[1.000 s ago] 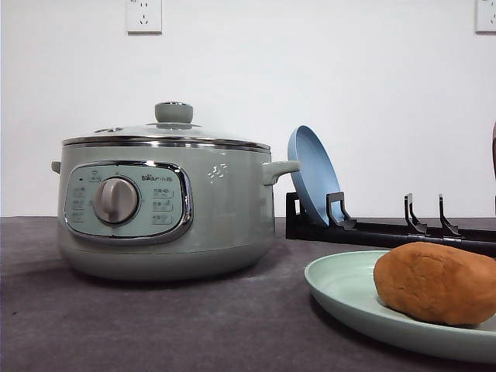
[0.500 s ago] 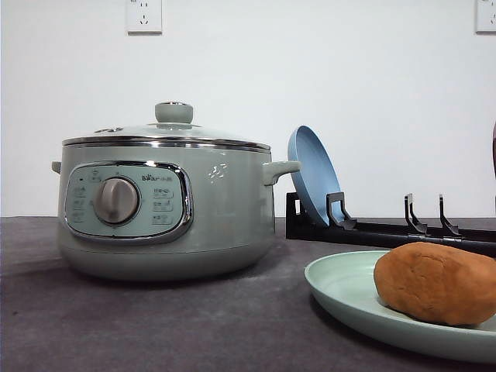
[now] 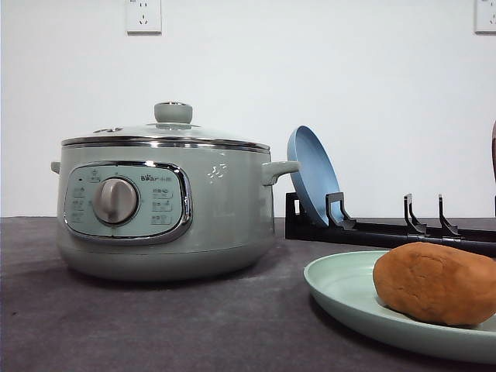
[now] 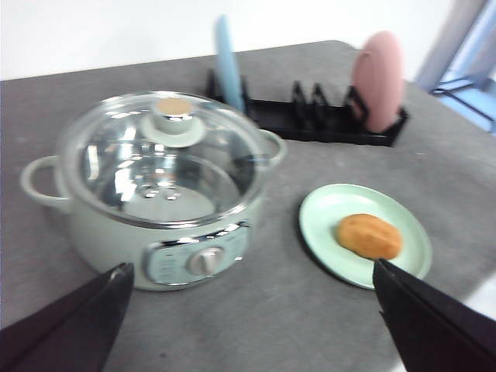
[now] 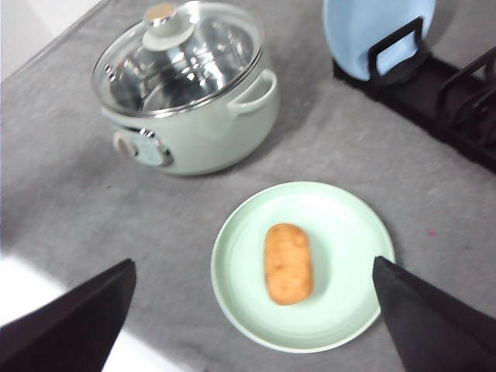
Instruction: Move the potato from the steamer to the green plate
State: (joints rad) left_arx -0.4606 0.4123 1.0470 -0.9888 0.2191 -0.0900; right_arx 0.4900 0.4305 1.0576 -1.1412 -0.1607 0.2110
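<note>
- Front view: one potato [image 3: 435,283] lies on one green plate [image 3: 341,291], both cut off at the edge. One steamer [image 3: 164,208] has its lid on. One blue plate [image 3: 311,174] leans in a black rack [image 3: 387,231].
- Left wrist view: blurry; a pink plate [image 4: 379,80] stands in the rack. Left jaws are spread wide, holding nothing.
- Right wrist view: right jaws are spread wide, empty, above the grey tabletop [image 5: 116,209].
</note>
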